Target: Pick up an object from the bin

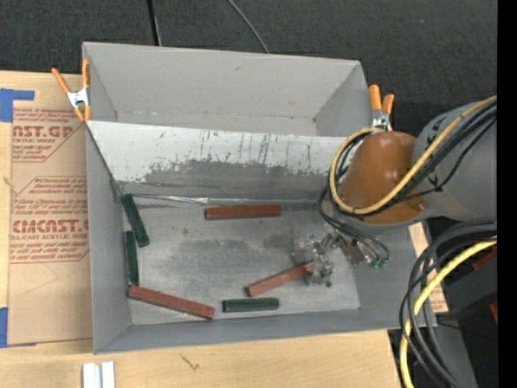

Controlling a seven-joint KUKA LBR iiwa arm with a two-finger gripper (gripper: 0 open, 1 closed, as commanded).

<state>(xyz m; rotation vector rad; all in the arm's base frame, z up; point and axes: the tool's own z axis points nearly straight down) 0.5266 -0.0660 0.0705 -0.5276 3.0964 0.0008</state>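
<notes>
The grey metal bin holds six loose sticks on its scuffed floor: three red-brown and three dark green. The arm enters from the right, with its orange cover above the bin's right wall and yellow and black cables looping around that cover. The claw sits low in the right part of the bin floor, directly at the right end of a red-brown stick. This stick lies tilted, with its left end lower in the view and its right end meeting the claw. Whether the claw is apart, together or clamped on the stick cannot be told, as its metal parts overlap the stick end. A short dark green stick lies just below the left end of that stick, near the front wall. A second red-brown stick lies level near the back wall, well apart from the claw. A third red-brown stick lies in the front left corner. Two dark green sticks, one slanted and one upright, lie along the left wall.
</notes>
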